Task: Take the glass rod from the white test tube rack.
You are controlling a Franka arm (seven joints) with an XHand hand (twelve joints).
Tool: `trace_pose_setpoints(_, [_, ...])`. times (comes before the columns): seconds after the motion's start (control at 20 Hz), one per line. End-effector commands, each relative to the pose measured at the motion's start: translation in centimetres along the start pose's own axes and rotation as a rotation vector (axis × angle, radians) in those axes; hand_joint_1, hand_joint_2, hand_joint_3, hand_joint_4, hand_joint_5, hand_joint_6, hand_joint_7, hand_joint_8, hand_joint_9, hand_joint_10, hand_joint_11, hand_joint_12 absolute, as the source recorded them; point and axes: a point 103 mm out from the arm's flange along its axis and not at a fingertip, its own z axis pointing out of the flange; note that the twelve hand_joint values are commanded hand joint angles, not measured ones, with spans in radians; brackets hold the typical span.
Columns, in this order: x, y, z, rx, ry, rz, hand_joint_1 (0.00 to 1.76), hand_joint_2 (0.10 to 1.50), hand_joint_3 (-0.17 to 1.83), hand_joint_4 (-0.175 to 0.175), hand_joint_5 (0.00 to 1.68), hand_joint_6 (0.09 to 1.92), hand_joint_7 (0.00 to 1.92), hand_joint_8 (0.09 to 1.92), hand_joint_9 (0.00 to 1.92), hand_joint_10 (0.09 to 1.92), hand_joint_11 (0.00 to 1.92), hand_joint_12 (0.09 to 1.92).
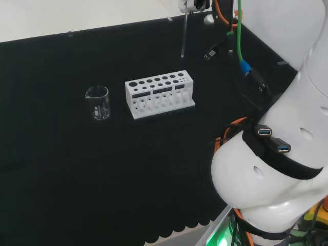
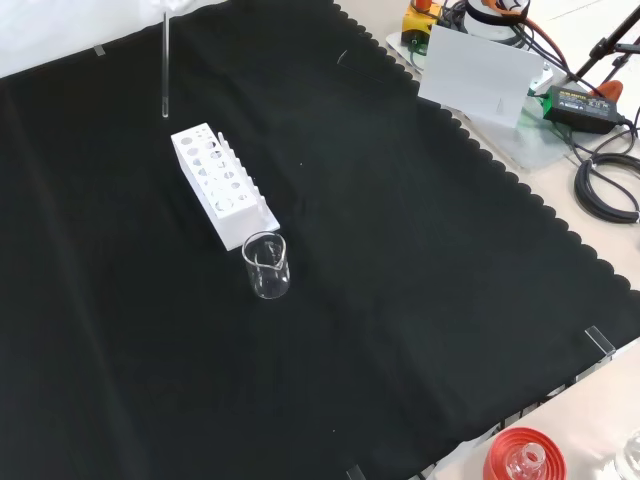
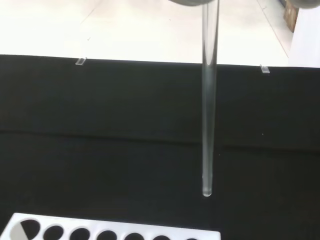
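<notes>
1. Head view: black cloth (image 1: 102,179) covers the bench, its far edge meeting a pale floor; small clear clips sit along that edge.
2. A white test tube rack (image 1: 159,94) stands mid-cloth, with a clear beaker (image 1: 98,102) close by to its left.
3. The glass rod (image 1: 183,36) hangs upright in the air above the rack's right end, clear of its holes.
4. The hand (image 1: 193,5) shows at the top edge, at the rod's upper end; I cannot tell how its fingers are set.
5. Front view: the cloth's scalloped hem runs along the right, beyond it a white card (image 2: 476,75), cables and a red ribbed stand (image 2: 522,457).
</notes>
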Motion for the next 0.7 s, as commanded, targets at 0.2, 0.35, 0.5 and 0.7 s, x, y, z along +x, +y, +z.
trace_pose_setpoints(0.2, [1.4,-1.2,-0.6,-0.005,0.016,-0.016,1.32,1.09,-0.17,-0.175,1.2,0.43,1.28,0.78,1.61,0.56,1.5,0.69])
trace_pose_setpoints(0.35, [1.7,-1.4,-0.6,-0.004,0.021,-0.018,1.32,1.09,-0.17,-0.175,1.2,0.43,1.28,0.78,1.61,0.55,1.5,0.69])
trace_pose_setpoints(0.5, [1.8,-1.7,-0.7,-0.002,0.023,-0.016,1.32,1.09,-0.17,-0.175,1.2,0.43,1.28,0.78,1.62,0.55,1.51,0.69])
trace_pose_setpoints(0.7, [2.0,-2.1,-1.0,-0.003,0.017,-0.02,1.32,1.09,-0.17,-0.175,1.2,0.43,1.28,0.78,1.62,0.55,1.51,0.69])
